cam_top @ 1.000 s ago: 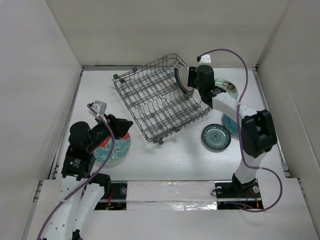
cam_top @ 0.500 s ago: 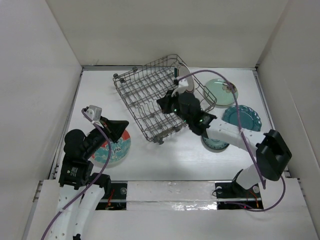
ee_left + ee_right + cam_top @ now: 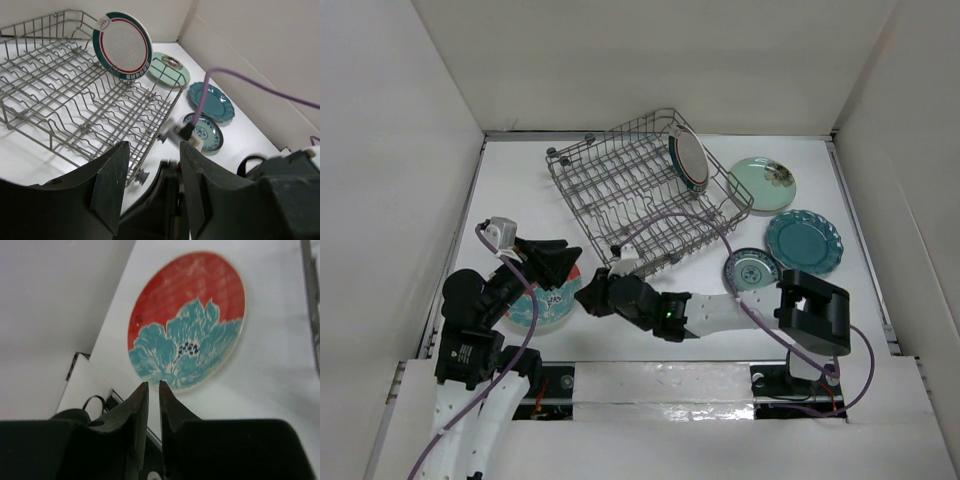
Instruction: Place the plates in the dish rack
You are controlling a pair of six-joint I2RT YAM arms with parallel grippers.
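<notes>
The grey wire dish rack (image 3: 610, 190) holds one white plate with teal and red rings (image 3: 687, 160), standing upright at its far right end (image 3: 122, 45). The red-and-teal floral plate (image 3: 545, 300) lies flat at the near left (image 3: 187, 320). The pale mint plate (image 3: 762, 183), the dark teal scalloped plate (image 3: 804, 241) and the teal ring-pattern plate (image 3: 750, 270) lie right of the rack. My left gripper (image 3: 565, 262) hovers open and empty over the floral plate (image 3: 152, 150). My right gripper (image 3: 588, 300) reaches across to that plate's right edge, shut and empty (image 3: 154, 385).
White walls enclose the table on three sides. The rack (image 3: 60, 100) sits tilted on small dark wheels. The right arm's purple cable (image 3: 705, 215) trails over the rack's near corner. My two grippers are close together at the near left.
The right arm left the ringed plate standing in the rack and swept down and left to the floral plate. The left arm drew back slightly.
</notes>
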